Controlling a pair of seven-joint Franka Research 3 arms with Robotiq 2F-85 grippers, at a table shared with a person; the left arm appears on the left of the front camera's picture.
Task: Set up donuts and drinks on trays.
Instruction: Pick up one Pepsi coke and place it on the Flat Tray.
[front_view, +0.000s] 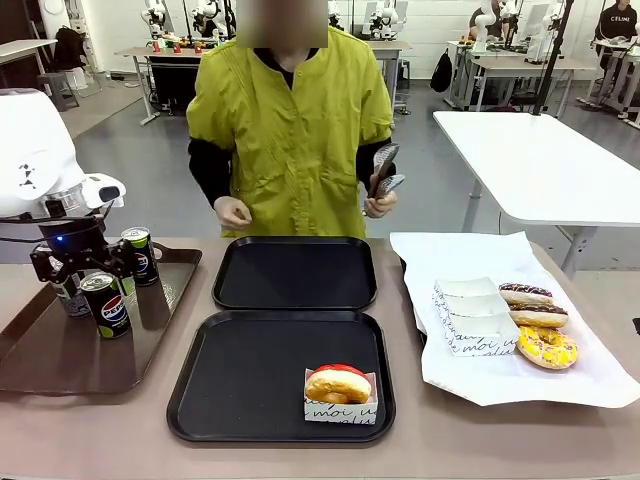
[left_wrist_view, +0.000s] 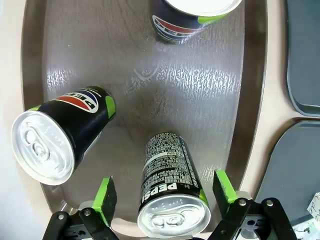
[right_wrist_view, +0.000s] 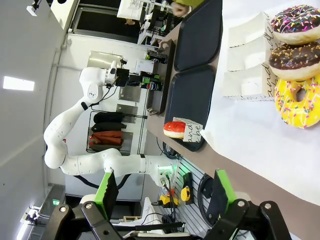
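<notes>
Left wrist view is showing the left gripper (left_wrist_view: 163, 195) gaping wide, straddling without touching a Pepsi can (left_wrist_view: 167, 170) standing on the brown tray (left_wrist_view: 200, 100), a second can (left_wrist_view: 65, 130) standing nearby. The right gripper (right_wrist_view: 164, 192) is hanging open, empty. A boxed donut (front_view: 338, 385) is sitting in the near black tray (front_view: 250, 380).

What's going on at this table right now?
The left gripper hovers over the brown tray. Its fingers are open on either side of one Pepsi can and not closed on it. Two other cans stand nearby. The near black tray holds one red-iced donut in its box, with no drinks yet. Three loose donuts lie on the white paper. The person holds tongs. The right gripper is open and holds nothing.
</notes>
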